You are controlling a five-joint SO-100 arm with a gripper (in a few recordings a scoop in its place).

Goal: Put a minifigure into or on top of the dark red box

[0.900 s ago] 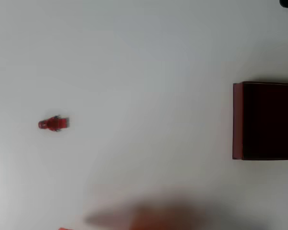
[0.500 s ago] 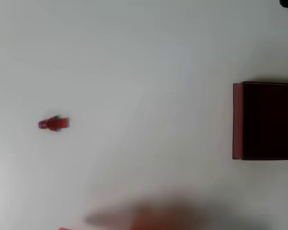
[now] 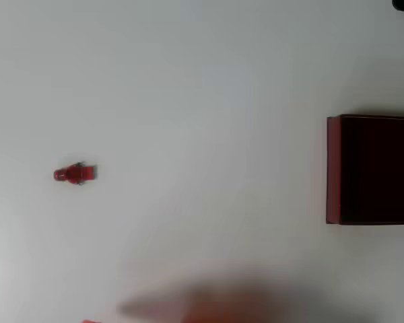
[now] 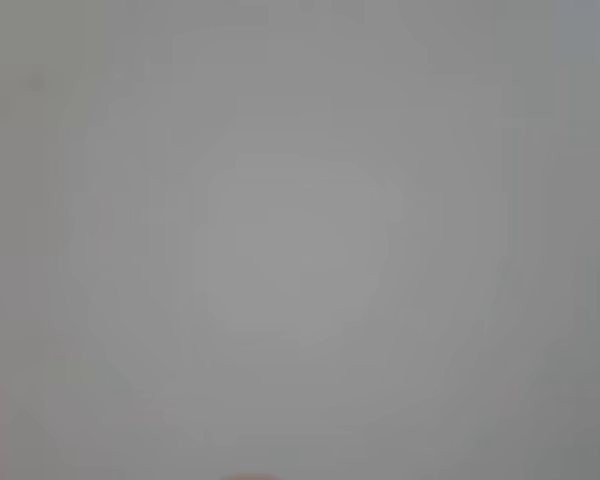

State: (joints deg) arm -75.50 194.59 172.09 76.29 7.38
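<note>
1. Overhead view: your gripper [image 3: 209, 306] is all but out of view, with its blurred shadow and reddish reflection on the bench at the bottom edge, so you cannot tell whether it is open or closed. The minifigure [image 3: 74, 173] lies on its side on the white bench [image 3: 202, 101], up and to the left of the gripper, well apart from it. The dark red box [image 3: 372, 169] sits up and to its right, open and dark inside, ready to receive it.
2. Wrist view: you get plain grey bench [image 4: 300, 240], likely because the camera points at bare surface.
</note>
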